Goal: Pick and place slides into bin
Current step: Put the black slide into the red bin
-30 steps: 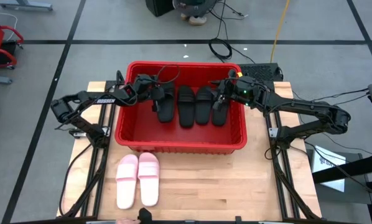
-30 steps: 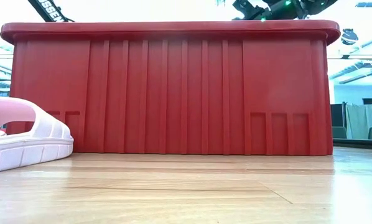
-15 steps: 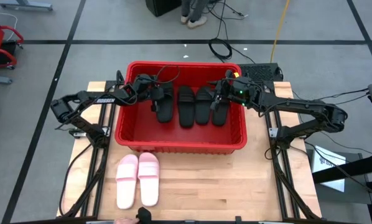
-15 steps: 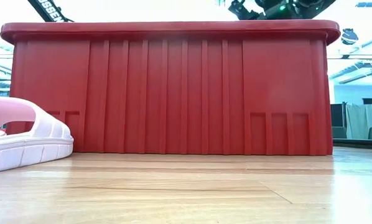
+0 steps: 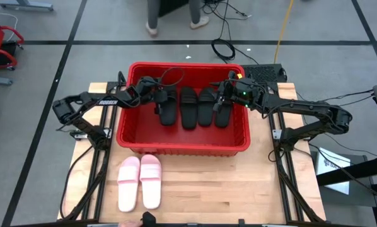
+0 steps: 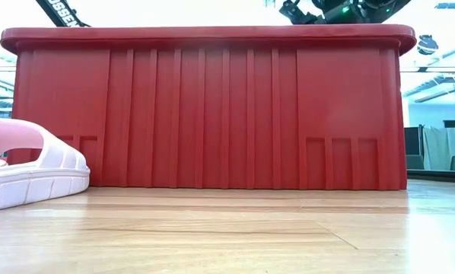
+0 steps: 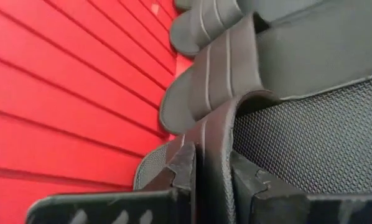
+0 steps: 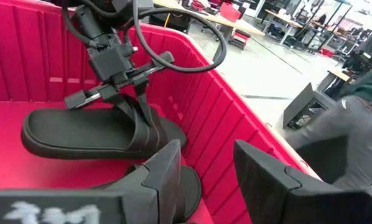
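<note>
Slides: four black ones [image 5: 188, 107] lie in the red bin [image 5: 182, 144] at frame center, two pink ones [image 5: 140, 181] on the table [image 5: 239, 189] lower left. Left gripper [image 5: 159, 101] has its fingers around the leftmost black slide's strap [image 7: 214, 134]. Right gripper [image 5: 221, 101] hovers over the rightmost, fingers apart, empty.

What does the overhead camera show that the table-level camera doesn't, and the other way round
Only the high view shows inside the bin: four black slides, with the left hand at the leftmost one's strap and the right hand over the rightmost one, plus both pink slides as a pair. Only the low view shows the bin's ribbed front wall face on. Both show the red bin, a pink slide and parts of the arms.
</note>
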